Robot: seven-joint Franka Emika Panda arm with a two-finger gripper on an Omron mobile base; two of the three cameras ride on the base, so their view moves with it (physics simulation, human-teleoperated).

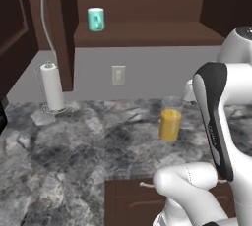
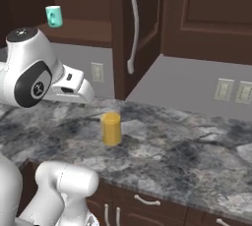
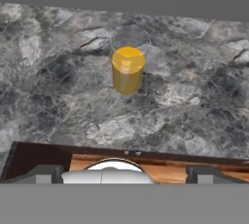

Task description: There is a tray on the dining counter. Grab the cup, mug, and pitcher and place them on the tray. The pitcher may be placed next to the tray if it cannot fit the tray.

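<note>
The pitcher [image 1: 170,122] [image 2: 111,128] [image 3: 128,69], a clear glass cylinder with orange-yellow liquid in its lower part, stands upright on a grey-and-black marbled counter [image 1: 74,146] [image 2: 187,146]. My gripper [image 3: 124,174] hangs above the counter's front edge, short of the pitcher and pointing at it. Its jaws are open with nothing between them. The teal mug [image 1: 96,19] [image 2: 54,16] sits high up on a dark wood shelf [image 1: 147,33] against the wall, to the left of the pitcher. The tray and the cup are out of view.
A paper towel roll [image 1: 51,86] stands at the counter's back left. Wall outlets [image 1: 118,74] [image 2: 224,89] sit above the counter. Dark cabinets hang overhead, one with a long curved handle [image 2: 132,23]. Drawers [image 2: 147,201] lie under the counter's front edge.
</note>
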